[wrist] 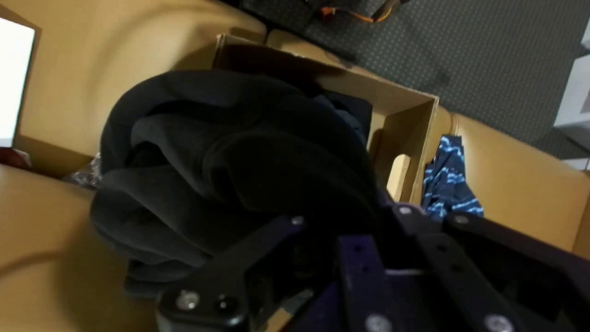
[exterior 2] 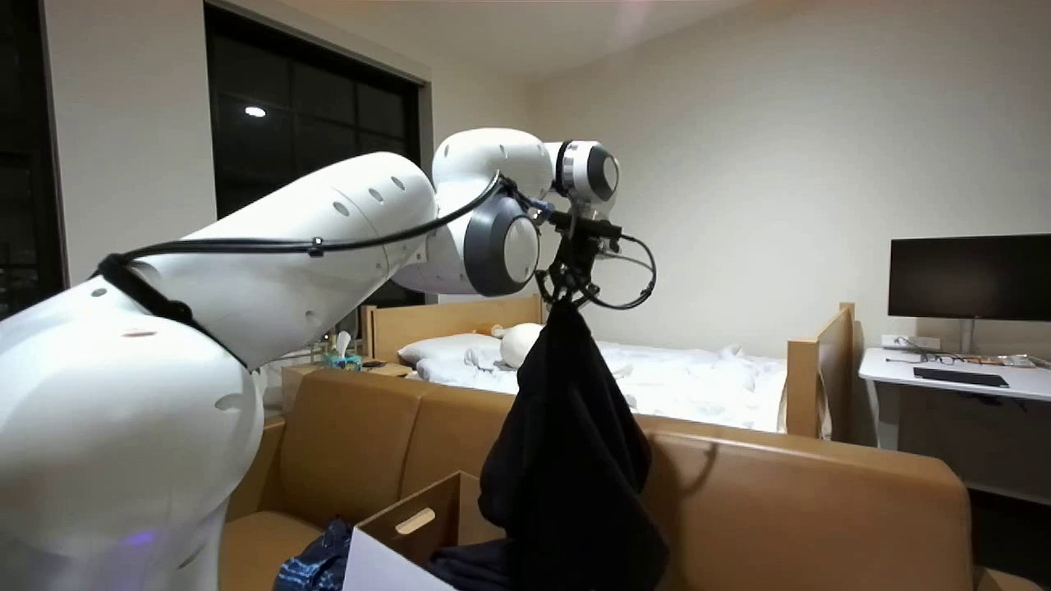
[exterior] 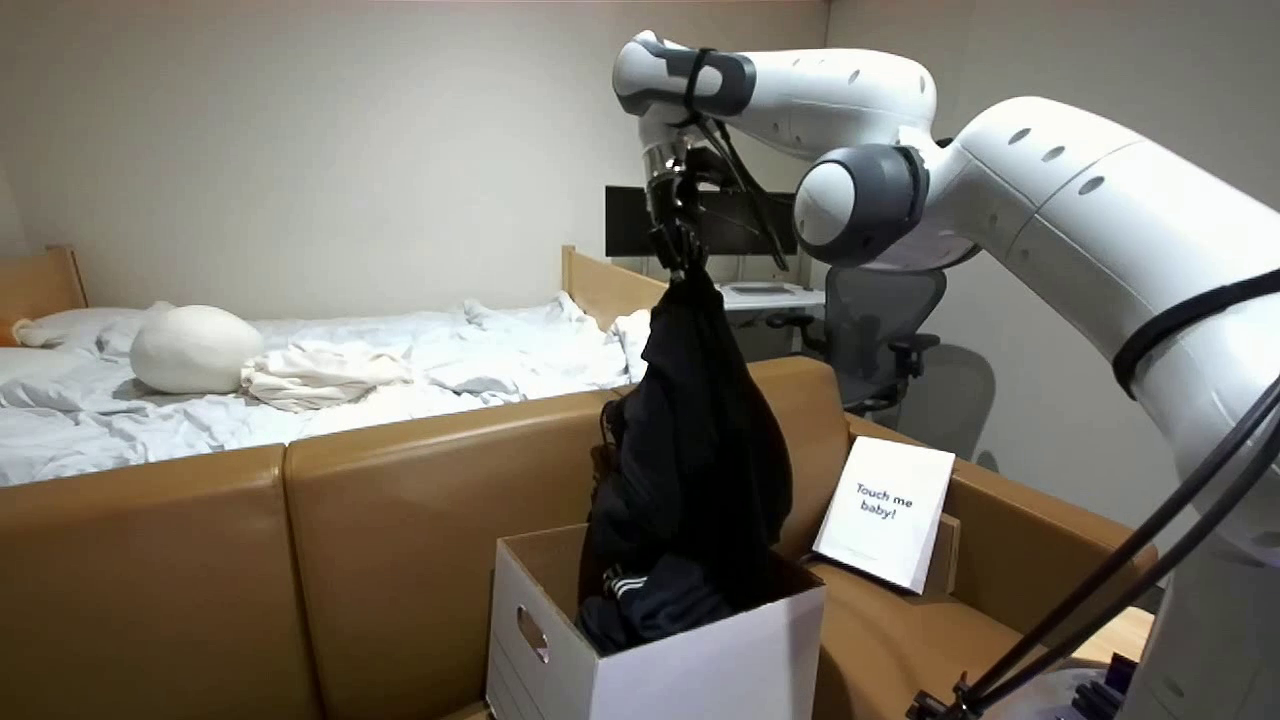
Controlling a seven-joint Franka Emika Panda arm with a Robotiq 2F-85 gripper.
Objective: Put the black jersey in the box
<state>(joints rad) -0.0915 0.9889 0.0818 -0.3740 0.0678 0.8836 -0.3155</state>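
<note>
Below the gripper (exterior: 682, 264) — black jersey (exterior: 700, 440), top in grip, hem unclear.

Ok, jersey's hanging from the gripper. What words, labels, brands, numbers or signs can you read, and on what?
"Touch me baby!" on the white card on the couch.
Anything smaller on the card: too faint to read.
Box: no readable print on the sides in view.
Striped garment in the box: white stripes, no readable word.
Items on the desk: too small to read.
</note>
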